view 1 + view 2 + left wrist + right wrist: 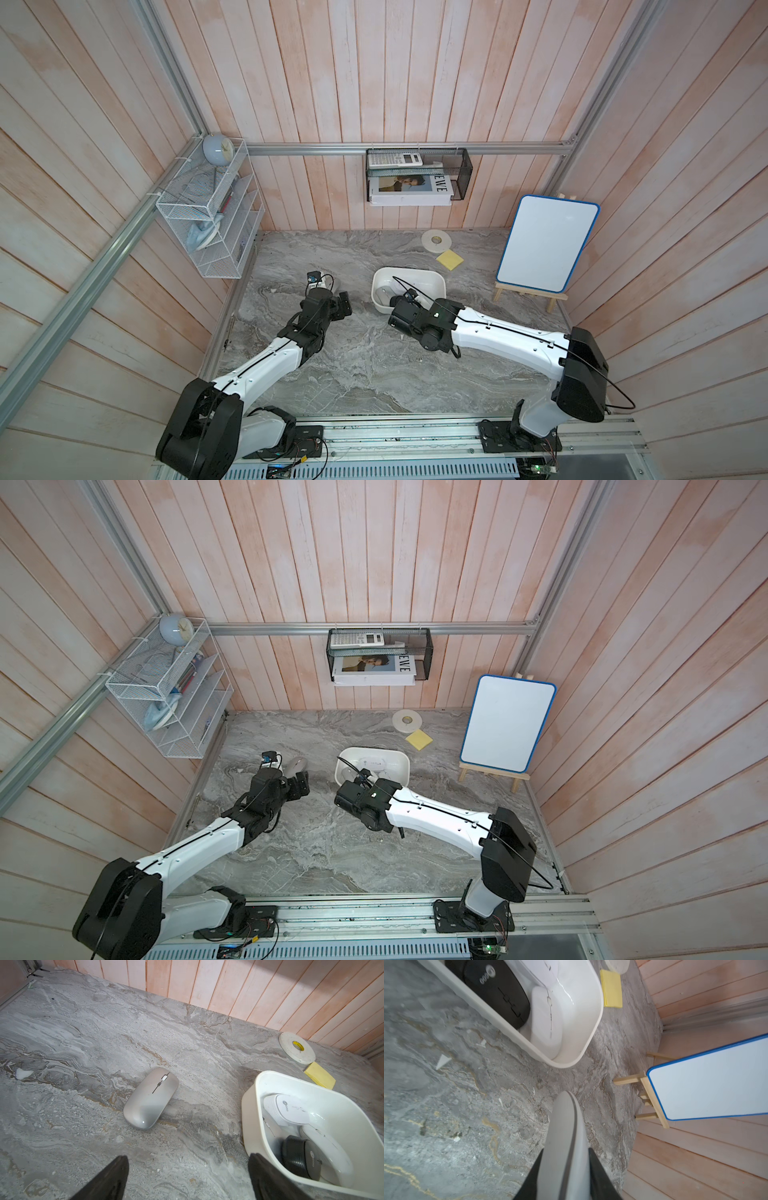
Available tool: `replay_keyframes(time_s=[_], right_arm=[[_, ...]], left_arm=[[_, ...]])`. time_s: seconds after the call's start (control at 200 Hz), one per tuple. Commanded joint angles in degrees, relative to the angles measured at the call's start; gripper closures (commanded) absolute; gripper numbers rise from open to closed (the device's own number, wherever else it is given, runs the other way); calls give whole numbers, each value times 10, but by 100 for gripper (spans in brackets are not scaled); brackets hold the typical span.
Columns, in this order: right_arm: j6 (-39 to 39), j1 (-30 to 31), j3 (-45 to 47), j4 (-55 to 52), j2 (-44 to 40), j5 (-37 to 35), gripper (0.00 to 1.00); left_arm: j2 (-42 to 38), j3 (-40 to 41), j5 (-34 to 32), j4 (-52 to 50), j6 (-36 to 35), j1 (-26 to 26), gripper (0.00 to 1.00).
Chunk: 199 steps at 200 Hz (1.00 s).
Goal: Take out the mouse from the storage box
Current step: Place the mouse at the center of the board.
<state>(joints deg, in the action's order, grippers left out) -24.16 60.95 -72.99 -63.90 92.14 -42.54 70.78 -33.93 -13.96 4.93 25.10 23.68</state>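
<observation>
Mice are sitting in two places, some in the box and some out of it. The right end effector (565, 1153) is clenching tight on a thin grey mouse (562, 1122), pinching its flat top and bottom. The mouse's long way is pointing straight out past the fingertips, like a tongue sticking out. It is hanging over the bare counter (456, 1105), just outside the near wall of the storage box (477, 1004), so I am guessing it is already out. The box is lying just ahead of the mouse's tip, and bare stone is lying below it. The coming move is looking like a short trip down, with the mouse turning flat so it is not landing on its thin edge.

The right arm is sitting much nearer the box. The left end effector (187, 1156) is gaping wide and holding nothing. A silver mouse (150, 1098) is lying flat on the counter just ahead of it, apart from the box.

The box is looking like smooth, shiny white plastic with round corners and a thick rim. A black mouse (496, 991) and a white mouse (546, 1026) are lying close together inside. All the mice are looking smooth, round and slippery. The counter is showing grey, wavy, stone-like swirls.
</observation>
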Motion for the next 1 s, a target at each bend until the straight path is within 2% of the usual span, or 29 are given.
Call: replay_keyframes(time_s=[0.0,0.155,0.445,0.665,0.765,0.99], right_arm=[[-59,2,25,-13,4,-8,89],[-77,-2,41,5,31,-10,89],[-83,-53,82,66,68,9,89],[-98,-54,83,78,109,-7,88],[-102,-54,84,83,128,-14,82],[-97,-54,77,95,152,-14,81]], left_arm=[[-9,9,-6,5,-3,2,5],[-6,8,-5,3,-3,2,5],[-7,11,1,3,-1,2,4],[-3,9,0,5,-1,2,4],[-2,9,-1,7,-1,2,4],[-1,10,-1,7,-2,2,4]])
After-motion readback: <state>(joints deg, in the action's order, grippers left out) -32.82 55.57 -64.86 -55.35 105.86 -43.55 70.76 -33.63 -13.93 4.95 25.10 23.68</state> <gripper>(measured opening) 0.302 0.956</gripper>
